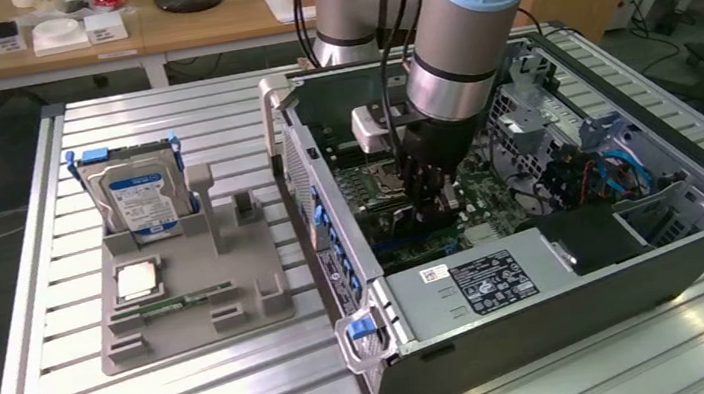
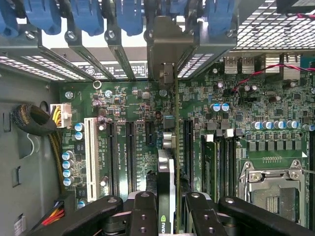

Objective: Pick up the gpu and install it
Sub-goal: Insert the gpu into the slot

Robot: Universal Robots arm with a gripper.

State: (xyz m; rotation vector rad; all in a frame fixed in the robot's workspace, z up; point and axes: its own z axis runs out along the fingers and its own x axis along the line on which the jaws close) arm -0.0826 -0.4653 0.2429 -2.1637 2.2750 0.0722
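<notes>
The gpu (image 2: 166, 172) stands on edge between my fingers (image 2: 143, 211), a thin card with a pale heatsink and a green logo near the pads. Its metal bracket (image 2: 165, 49) reaches the case's rear slot openings. The card's lower edge runs along a long black slot on the green motherboard (image 2: 128, 108); I cannot tell whether it is fully seated. In the exterior view my gripper (image 1: 432, 209) reaches straight down into the open computer case (image 1: 541, 305), shut on the card.
Blue slot latches (image 2: 88, 14) line the case's rear. A CPU socket (image 2: 273, 189) and memory slots lie beside the card. Outside the case, a grey holder (image 1: 191, 307) carries a hard drive (image 1: 140, 198), a processor chip (image 1: 137, 280) and a memory stick (image 1: 184, 301).
</notes>
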